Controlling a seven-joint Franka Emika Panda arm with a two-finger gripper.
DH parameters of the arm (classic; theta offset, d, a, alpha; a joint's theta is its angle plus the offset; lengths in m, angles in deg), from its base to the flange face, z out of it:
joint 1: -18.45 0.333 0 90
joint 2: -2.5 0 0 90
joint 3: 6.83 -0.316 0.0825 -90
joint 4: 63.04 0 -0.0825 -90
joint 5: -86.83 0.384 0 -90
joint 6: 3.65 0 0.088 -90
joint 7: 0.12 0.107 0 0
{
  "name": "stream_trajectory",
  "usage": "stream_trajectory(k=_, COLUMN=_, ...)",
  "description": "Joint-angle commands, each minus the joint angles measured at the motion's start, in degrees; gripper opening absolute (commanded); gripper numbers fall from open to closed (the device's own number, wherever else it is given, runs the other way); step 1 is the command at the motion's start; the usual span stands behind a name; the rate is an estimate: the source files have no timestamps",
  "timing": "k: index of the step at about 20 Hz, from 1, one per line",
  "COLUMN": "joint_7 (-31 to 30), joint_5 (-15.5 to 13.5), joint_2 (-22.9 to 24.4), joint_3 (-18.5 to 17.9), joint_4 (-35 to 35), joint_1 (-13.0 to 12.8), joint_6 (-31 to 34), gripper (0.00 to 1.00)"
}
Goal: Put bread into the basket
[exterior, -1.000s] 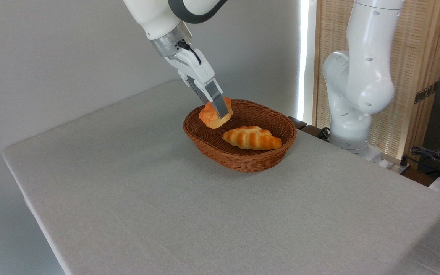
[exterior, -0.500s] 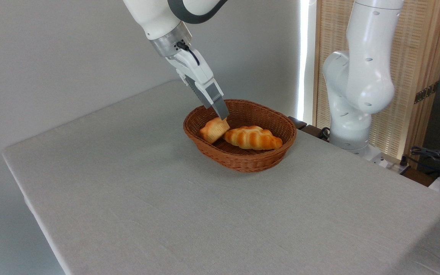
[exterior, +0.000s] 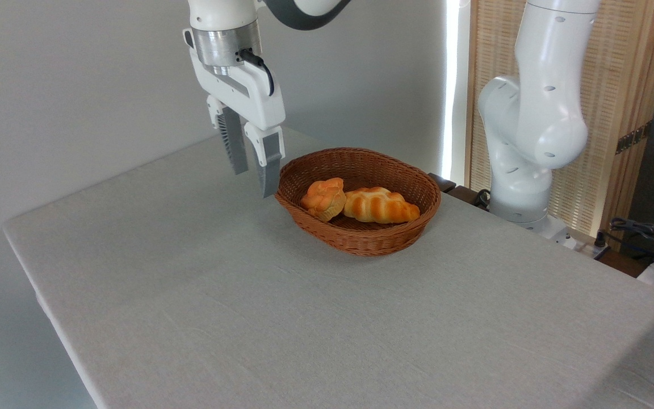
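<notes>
swung left and clear of the basket [exterior: 361,238] since the drop, gripper [exterior: 253,179] empty with fingers parted, bread [exterior: 323,199] now upright inside touching the braided roll [exterior: 381,205], task apparently done, only retreat left.

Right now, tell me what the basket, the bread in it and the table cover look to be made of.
Basket: woven wicker or rattan, matte brown, its weave visible.
Bread: probably a foam or plastic replica, judging by its smooth, evenly orange, slightly glossy top; real bread is possible.
Table cover: pale grey cloth, matte, with faint creases.
</notes>
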Motion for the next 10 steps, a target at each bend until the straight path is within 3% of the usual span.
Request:
stream_trajectory(k=1, joint_7=1.01, joint_5=0.35, joint_2=0.13, joint_3=-4.17, joint_4=1.75, joint_1=0.01, joint_6=-2.94, gripper=1.00)
stream_trajectory(k=4, joint_7=1.19, joint_5=0.35, joint_2=-0.04, joint_3=-8.12, joint_4=3.78, joint_1=0.10, joint_6=-2.86, gripper=1.00)
stream_trajectory(k=10, joint_7=1.10, joint_5=0.35, joint_2=-0.22, joint_3=-9.01, joint_4=4.14, joint_1=0.28, joint_6=-2.59, gripper=1.00)
